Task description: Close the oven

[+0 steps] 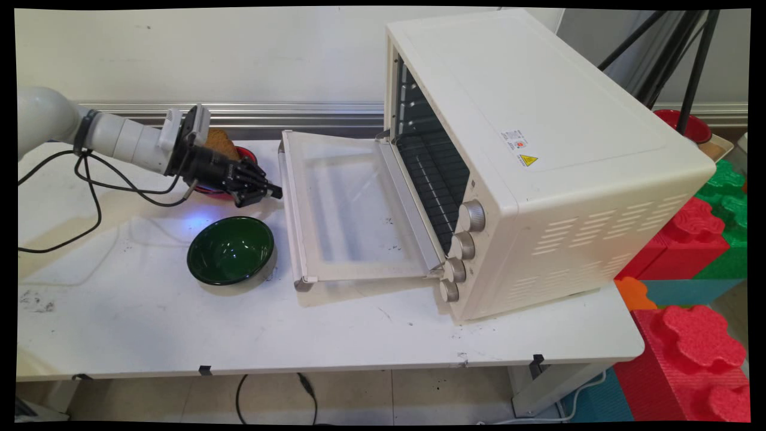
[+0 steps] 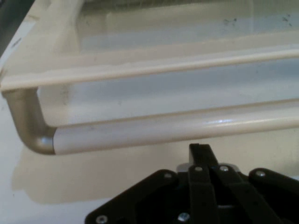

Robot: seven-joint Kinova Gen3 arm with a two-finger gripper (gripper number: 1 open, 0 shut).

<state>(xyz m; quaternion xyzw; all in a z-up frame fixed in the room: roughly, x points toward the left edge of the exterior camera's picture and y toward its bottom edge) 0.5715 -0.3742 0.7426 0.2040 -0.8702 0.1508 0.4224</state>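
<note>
Gripper (image 1: 270, 191) pressed together, empty, just beside handle (image 2: 177, 128) of lowered toaster-oven door (image 1: 350, 206); green bowl (image 1: 230, 249) near. Risk: fingertips striking handle, jolting door, if advanced without spreading.

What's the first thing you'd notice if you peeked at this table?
A big cream toaster oven on the table's right side, its glass door folded down flat. The black gripper sits just left of the door's handle, fingers shut, with a green bowl in front of it.

White arm (image 1: 119, 139), black end effector (image 1: 272, 191), looping black cables (image 1: 90, 185).
</note>
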